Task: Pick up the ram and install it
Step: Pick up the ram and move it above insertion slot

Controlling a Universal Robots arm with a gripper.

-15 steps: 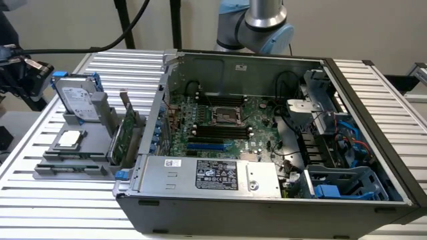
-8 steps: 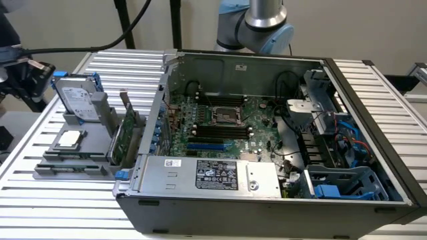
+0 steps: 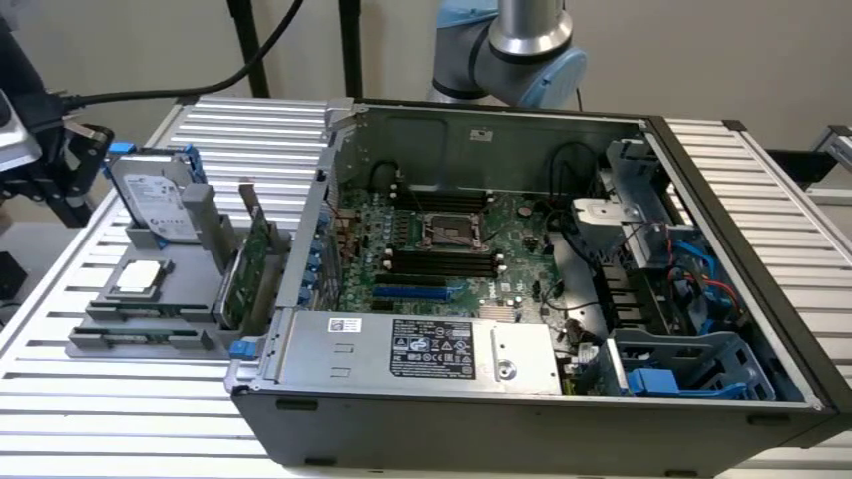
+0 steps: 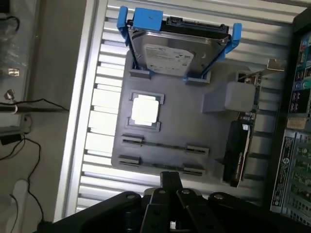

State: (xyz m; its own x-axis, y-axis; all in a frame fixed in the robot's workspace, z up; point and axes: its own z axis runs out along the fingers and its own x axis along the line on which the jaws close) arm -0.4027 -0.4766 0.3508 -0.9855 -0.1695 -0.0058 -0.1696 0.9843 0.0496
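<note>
The ram [image 4: 160,145] stands on edge as a thin dark line between two clips of the grey holder tray [image 4: 194,121]; a second such line [image 4: 158,165] lies just beside it. In the exterior view the ram [image 3: 134,336] sits at the tray's near end, left of the open computer case [image 3: 533,399]. My gripper [image 4: 170,182] hangs above the tray's ram end, apart from the sticks and holding nothing that I can see. Its dark head [image 3: 40,165] shows at the exterior view's left edge. The motherboard's black memory slots [image 3: 440,261] lie inside the case.
The tray also carries a hard drive in a blue bracket [image 4: 177,51], a square silver processor [image 4: 145,110] and an upright expansion card [image 3: 246,264]. A power supply [image 3: 426,349] and cables [image 3: 665,269] crowd the case. Loose wires [image 4: 19,104] lie beyond the slatted table.
</note>
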